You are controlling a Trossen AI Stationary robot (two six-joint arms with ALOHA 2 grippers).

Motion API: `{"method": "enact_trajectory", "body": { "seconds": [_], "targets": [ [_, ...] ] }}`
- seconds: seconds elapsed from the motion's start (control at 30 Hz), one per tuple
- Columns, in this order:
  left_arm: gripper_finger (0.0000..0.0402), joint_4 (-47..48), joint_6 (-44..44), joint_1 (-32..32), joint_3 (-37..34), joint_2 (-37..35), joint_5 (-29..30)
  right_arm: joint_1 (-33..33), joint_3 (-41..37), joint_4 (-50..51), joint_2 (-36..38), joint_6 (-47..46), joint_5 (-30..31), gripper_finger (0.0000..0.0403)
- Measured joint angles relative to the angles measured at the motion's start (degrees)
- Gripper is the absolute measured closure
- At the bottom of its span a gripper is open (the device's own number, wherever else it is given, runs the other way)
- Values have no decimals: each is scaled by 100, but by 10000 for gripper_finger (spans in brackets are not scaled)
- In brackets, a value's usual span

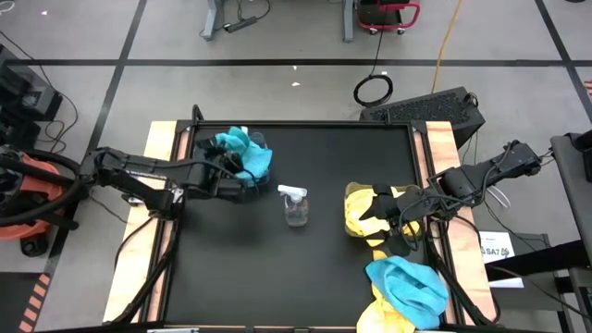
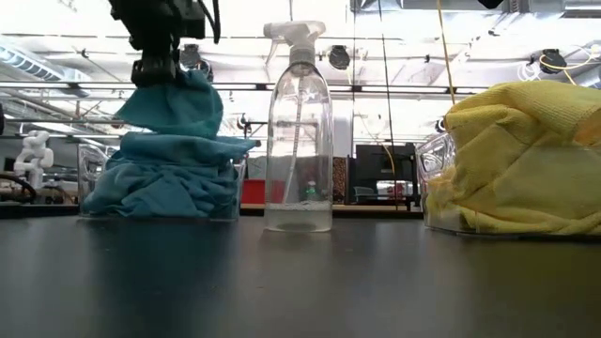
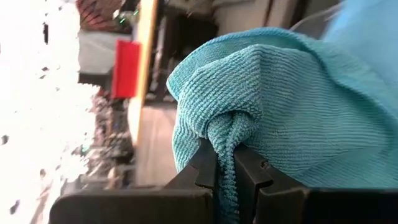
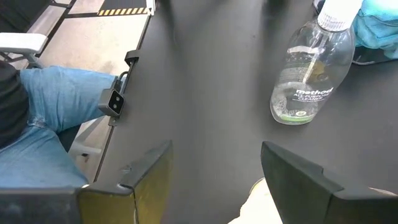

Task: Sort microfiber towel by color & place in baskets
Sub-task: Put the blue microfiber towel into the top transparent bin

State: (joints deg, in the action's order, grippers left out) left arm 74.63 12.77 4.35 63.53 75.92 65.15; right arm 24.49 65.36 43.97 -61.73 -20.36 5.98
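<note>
Towels binned by color
Turquoise towel [image 3: 280,106] is pinched by left hand [image 3: 227,180] over blue-filled basket [image 2: 160,192]; yellow-filled basket [image 2: 437,188] sits under spread right hand [image 4: 214,171]; "method" bottle [image 4: 308,74] between.

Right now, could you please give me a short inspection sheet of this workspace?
Surface: black table, bare in the middle.
Job's things: turquoise towels fill the left basket; yellow towels fill the right basket; a turquoise and a yellow towel lie loose at the near right.
Clutter: clear spray bottle between the baskets.
Grippers: left gripper shut on a turquoise towel above the left basket; right gripper open over the right basket.
Cables: coil on the floor.
Surroundings: a person's jeans-clad leg beside the table.
</note>
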Motion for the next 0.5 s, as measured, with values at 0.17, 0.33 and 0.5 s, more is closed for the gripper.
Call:
{"method": "enact_trajectory", "body": {
  "seconds": [0.17, 0.33, 0.5],
  "targets": [
    [379, 310, -17, -552, -40, 0, 135, 0, 0, 0, 0, 2, 0, 165],
    [379, 207, -424, -1008, -335, 2, -59, 0, 0, 0, -2, 7, 2, 165],
    [378, -340, -762, -1186, -819, 4, -762, 0, 0, -1, -25, 14, 4, 165]
  ]
}}
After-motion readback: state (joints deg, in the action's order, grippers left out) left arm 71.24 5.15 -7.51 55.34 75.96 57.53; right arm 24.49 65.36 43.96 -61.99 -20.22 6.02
